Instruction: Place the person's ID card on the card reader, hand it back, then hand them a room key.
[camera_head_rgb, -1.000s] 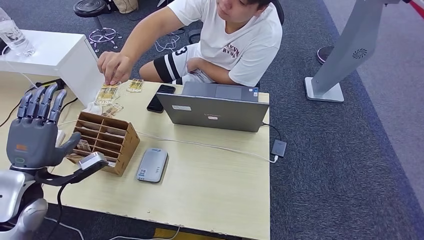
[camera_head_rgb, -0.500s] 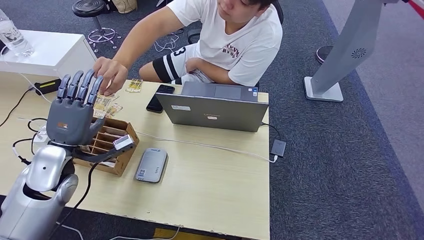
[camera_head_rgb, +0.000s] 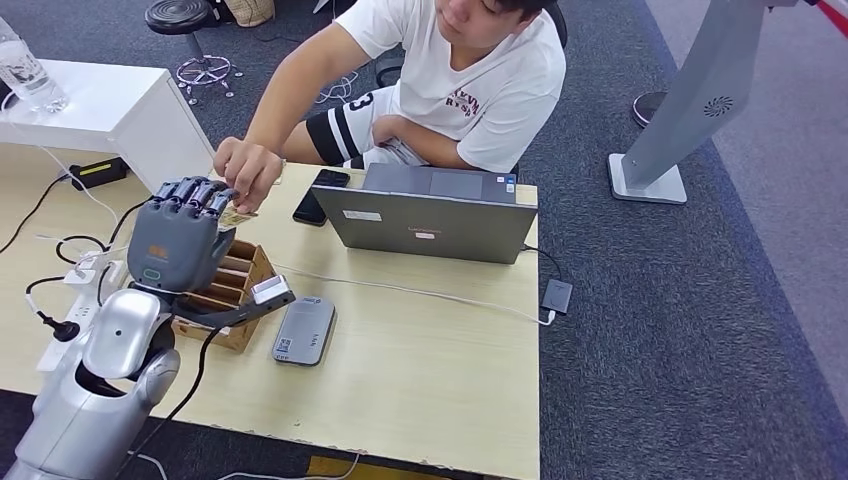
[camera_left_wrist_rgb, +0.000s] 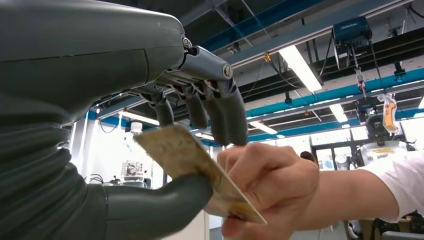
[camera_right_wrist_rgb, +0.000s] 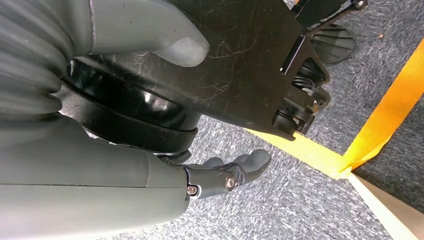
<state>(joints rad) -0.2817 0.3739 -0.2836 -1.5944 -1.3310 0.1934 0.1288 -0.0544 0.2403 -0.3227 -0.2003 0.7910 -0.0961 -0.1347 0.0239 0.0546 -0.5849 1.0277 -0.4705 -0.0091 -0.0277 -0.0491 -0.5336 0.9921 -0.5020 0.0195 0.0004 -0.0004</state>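
Above table (camera_head_rgb: 420, 370), ID card (camera_left_wrist_rgb: 185, 155) in left hand (camera_head_rgb: 182, 240)

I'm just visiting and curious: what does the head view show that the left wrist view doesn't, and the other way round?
Head view alone: the table, a laptop, a grey card reader, a wooden slotted box and a phone. Left wrist view alone: the card against the thumb, the fingers still closing over it, with ceiling lights behind. Both: the left hand and the person's hand on the same card.
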